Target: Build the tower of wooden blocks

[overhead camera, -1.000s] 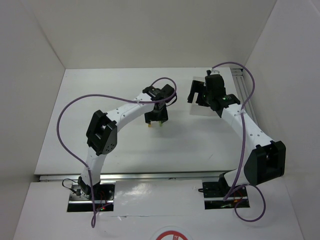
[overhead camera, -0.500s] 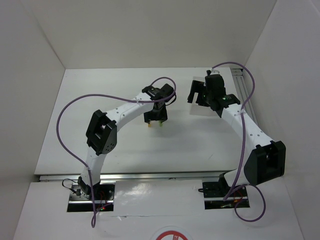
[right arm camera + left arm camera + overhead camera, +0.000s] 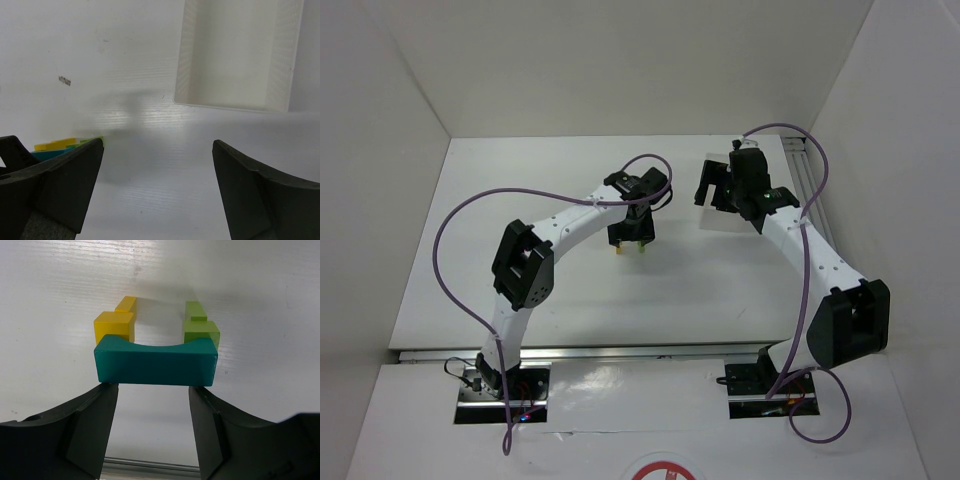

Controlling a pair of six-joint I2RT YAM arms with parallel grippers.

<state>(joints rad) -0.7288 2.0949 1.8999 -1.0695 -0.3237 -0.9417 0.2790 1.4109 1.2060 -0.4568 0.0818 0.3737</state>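
In the left wrist view the wood block tower stands on the white table: a teal arch (image 3: 156, 362) lies across a yellow post (image 3: 116, 326) and a lime-green post (image 3: 200, 329). My left gripper (image 3: 152, 390) is open, its fingertips just short of the arch's near bottom corners, with nothing between them. In the top view the left gripper (image 3: 633, 238) hovers over the tower, which shows only as yellow (image 3: 619, 250) and green bits. My right gripper (image 3: 157, 150) is open and empty over bare table. The tower (image 3: 55, 147) peeks past its left finger.
A white rectangular tray (image 3: 182, 55) lies at the upper right of the right wrist view, beyond the right gripper (image 3: 713, 190). White walls enclose the table on three sides. A metal rail (image 3: 805, 190) runs along the right wall. Purple cables loop over both arms.
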